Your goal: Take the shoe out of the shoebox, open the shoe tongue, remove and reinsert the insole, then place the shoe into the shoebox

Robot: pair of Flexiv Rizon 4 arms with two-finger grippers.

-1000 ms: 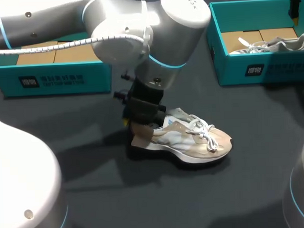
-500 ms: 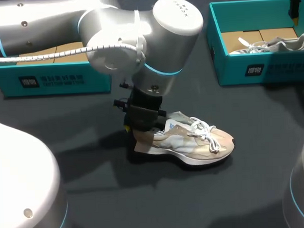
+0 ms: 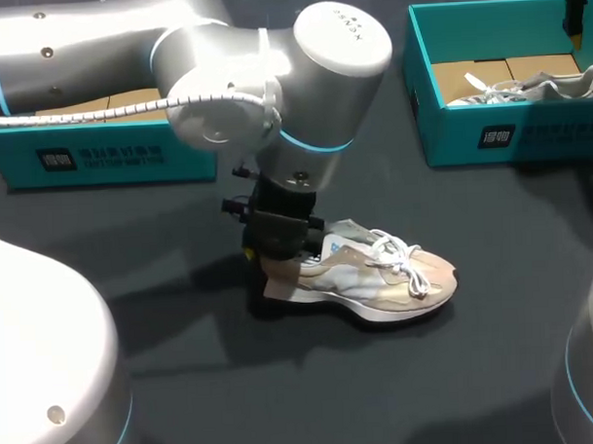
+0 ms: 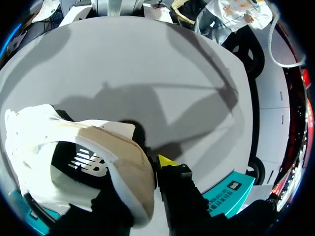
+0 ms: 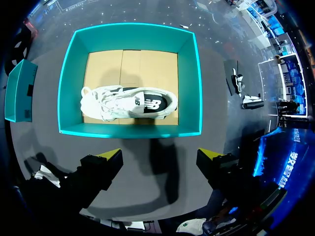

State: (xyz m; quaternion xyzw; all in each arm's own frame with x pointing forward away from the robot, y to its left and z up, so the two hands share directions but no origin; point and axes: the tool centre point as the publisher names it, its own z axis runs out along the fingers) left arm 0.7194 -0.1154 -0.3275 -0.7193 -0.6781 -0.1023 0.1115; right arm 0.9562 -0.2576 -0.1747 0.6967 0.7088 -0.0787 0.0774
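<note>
Sneaker (image 3: 381, 273): beige, just above the table (image 3: 477, 372), heel pinched in my left gripper (image 3: 271, 265).
Right gripper (image 5: 160, 156): mine, spread wide, empty, above the far-right shoebox (image 5: 189, 78).

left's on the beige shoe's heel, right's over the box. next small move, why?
Probably lower the beige shoe onto the table with the left gripper. The left gripper is shut on the heel, holding it just above the table. The tongue looks flat under the laces, and the right gripper hangs open and empty above the shoebox.
</note>
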